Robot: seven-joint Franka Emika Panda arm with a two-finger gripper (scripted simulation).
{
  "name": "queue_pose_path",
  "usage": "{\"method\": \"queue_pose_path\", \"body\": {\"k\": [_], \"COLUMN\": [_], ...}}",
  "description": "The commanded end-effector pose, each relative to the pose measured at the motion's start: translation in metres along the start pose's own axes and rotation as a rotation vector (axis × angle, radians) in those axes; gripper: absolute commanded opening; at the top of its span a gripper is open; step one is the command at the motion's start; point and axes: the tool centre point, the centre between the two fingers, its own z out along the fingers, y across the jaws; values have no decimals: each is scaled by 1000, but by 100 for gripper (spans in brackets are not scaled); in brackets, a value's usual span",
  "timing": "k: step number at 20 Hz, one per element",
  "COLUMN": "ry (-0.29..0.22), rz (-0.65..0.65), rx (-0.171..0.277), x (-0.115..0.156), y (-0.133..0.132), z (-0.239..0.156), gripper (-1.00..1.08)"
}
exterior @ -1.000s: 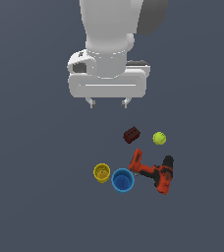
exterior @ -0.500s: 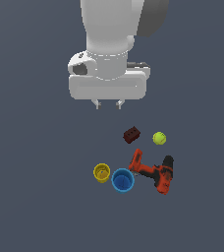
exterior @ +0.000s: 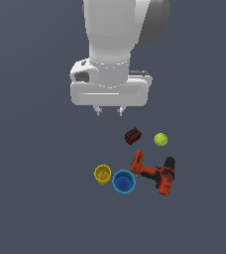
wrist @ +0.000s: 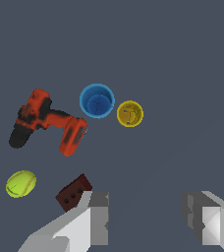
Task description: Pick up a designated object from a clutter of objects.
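Now, the key relation: the gripper (exterior: 109, 112) hangs high over the counter (exterior: 30, 198), and the blue cup (exterior: 124, 181) lies well apart from it, lower in the exterior view and slightly toward that view's right; the gripper is not over the cup.
Gripper state: jaws spread wide with nothing between them, as the wrist view shows the two fingers (wrist: 97, 219) far apart over bare counter.
Target position: the blue cup stands upright, mouth up, just beside the yellow cup (exterior: 102, 174) on the exterior view's left and close to the handle base of the power drill (exterior: 153, 173) on its right; whether it touches either I cannot tell.
Long axis: the cup is round, so no grip angle is favoured by its shape; I judge the jaws should close across the line that avoids the yellow cup and the drill.
Containers: the blue cup (wrist: 97, 100) looks empty inside; the yellow cup (wrist: 130, 113) also appears empty, with only a faint mark on its floor.
Other clutter: the brick block (exterior: 132, 135) and tennis ball (exterior: 160, 139) sit between gripper and cups, nearer the gripper.
Step in hand: seemingly the approach, with nothing grasped.
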Motion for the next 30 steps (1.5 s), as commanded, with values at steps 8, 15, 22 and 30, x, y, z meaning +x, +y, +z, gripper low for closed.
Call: {"method": "queue_pose_path", "body": {"k": [8,15,22,30], "ry": [76,160,248,350], "rz": [28,44,47,32], "rx": [-38,-71,-94,-103], "x": [29,54,74,88], "y": [-5,-14,-27,-47], "z": [39,79,117,158], "gripper": [28,28,28,28]}}
